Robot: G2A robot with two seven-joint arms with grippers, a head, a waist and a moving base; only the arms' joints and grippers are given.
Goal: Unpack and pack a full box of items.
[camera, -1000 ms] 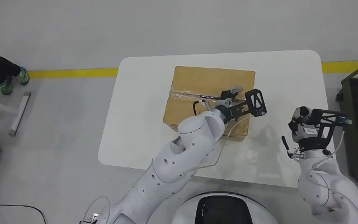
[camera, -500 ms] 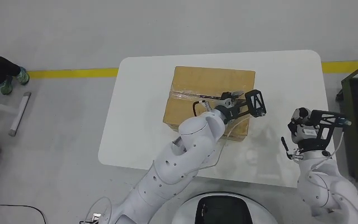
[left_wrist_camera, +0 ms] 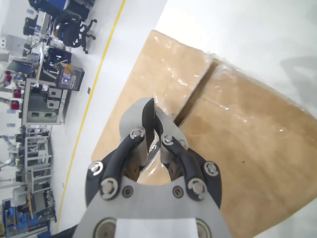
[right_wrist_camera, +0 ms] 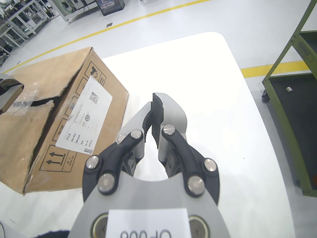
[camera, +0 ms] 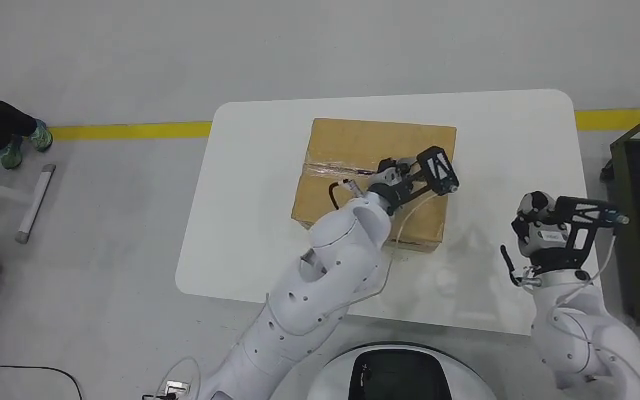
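White table [camera: 240, 220], rounded corners; the cardboard box [camera: 370, 145] is set at mid-table toward the far side, top flaps not yet opened. The left gripper [left_wrist_camera: 154, 115] is pinched on a strip of clear tape [left_wrist_camera: 155, 100] above the seam. Against a second ago it is drawn leftward from the box's right end, so the tape is judged to be peeling and unpacking barely begun. The right gripper [right_wrist_camera: 153, 111] is pressed together, empty, near the right edge. Open tabletop is left right of the box. A green cart [right_wrist_camera: 297, 92] is parked past that edge.
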